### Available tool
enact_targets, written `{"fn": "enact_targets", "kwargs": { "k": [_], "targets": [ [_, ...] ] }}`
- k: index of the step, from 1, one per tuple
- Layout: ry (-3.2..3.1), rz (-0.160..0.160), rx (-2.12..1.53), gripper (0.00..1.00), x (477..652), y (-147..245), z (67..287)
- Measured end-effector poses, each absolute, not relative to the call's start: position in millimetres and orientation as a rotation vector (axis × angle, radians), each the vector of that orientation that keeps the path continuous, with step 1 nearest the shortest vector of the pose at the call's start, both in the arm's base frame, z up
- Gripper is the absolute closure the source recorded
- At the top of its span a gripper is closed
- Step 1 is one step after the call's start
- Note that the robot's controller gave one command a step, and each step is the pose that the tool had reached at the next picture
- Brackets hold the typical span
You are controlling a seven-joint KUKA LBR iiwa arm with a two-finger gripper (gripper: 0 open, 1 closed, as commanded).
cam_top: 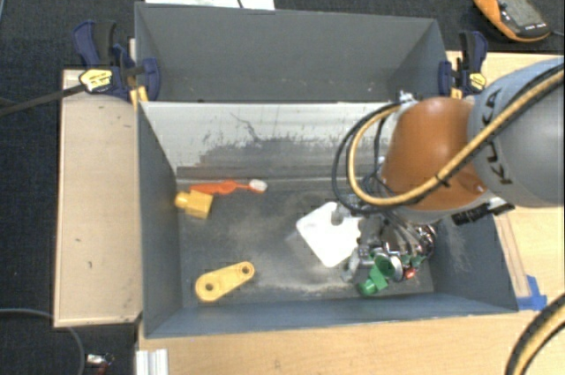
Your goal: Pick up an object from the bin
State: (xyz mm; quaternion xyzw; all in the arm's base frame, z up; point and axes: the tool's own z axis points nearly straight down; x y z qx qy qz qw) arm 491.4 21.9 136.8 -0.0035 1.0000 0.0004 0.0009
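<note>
The gripper sits low in a small heap (apart or together, I cannot tell). A green piece lies just at its near side, and a white flat thing is against its left. A grasp here may catch both, or shove the white one aside.

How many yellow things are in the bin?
2. A small yellow block lies at the left, and a flat yellow piece near the front. The arm could hide more.
</note>
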Motion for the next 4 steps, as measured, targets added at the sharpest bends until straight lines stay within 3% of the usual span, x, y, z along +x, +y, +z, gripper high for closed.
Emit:
{"fn": "enact_targets", "kwargs": {
  "k": [1, 2, 3, 4],
  "targets": [
    [3.140, 0.001, -0.011, 0.00, 491.4, 21.9, 136.8],
    [3.135, 0.001, -0.089, 0.00, 532.7, 27.8, 127.4],
    [3.137, 0.002, 0.056, 0.00, 517.0, 29.1, 113.8],
    [3.114, 0.008, 0.276, 0.00, 552.8, 24.4, 74.2]
  ]
}}
